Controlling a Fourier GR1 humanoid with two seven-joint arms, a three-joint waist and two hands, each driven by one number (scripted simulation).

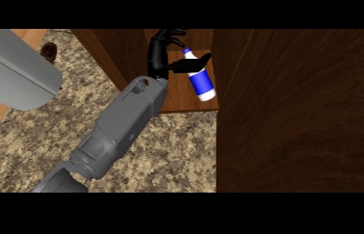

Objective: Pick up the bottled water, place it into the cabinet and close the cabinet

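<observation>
Inside the open cabinet, the bottle lies tilted on the wooden shelf. The left hand has its thumb touching the bottle, fingers relaxed.

The dark brown cabinet shows grained, matt wood, and the speckled tan-and-brown counter top looks like rough stone. The blue-and-white plastic water bottle appears smooth and slightly glossy, the black hand matt.
</observation>
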